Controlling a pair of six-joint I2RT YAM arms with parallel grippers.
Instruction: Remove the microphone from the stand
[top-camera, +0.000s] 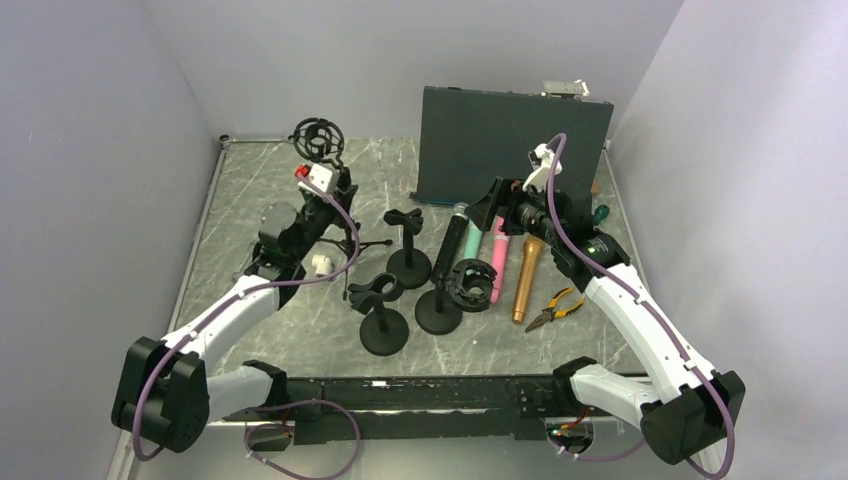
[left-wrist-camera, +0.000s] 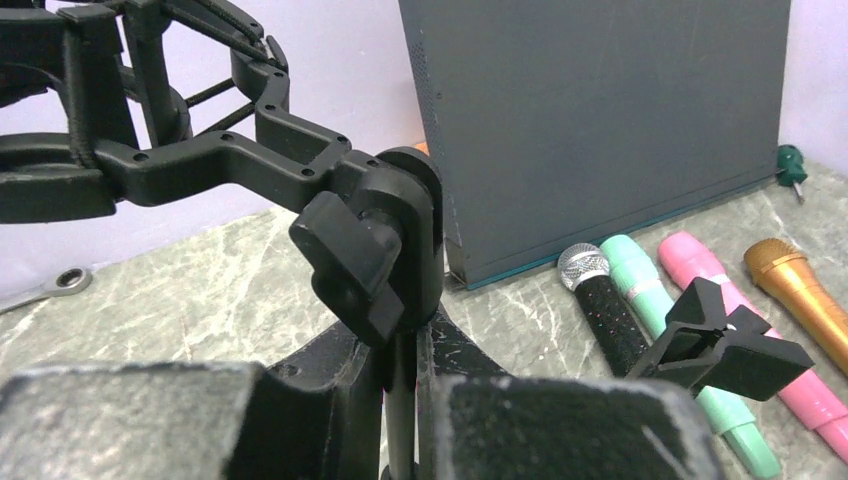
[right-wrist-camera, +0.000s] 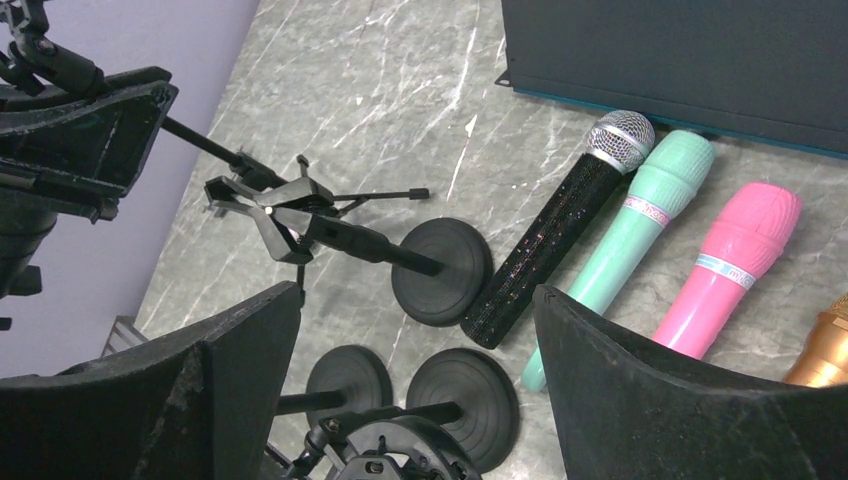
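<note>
No microphone sits in a stand. A black glitter microphone lies on the table with its tail against the base of a clip stand. My left gripper is shut on the thin pole of a stand topped by an empty black shock mount. My right gripper is open and empty. It hovers above the lying microphones, beside the stand bases.
Mint, pink and gold microphones lie side by side. An empty clip stand and a stand with a round shock mount are in front. A dark panel stands behind. Pliers lie at the right.
</note>
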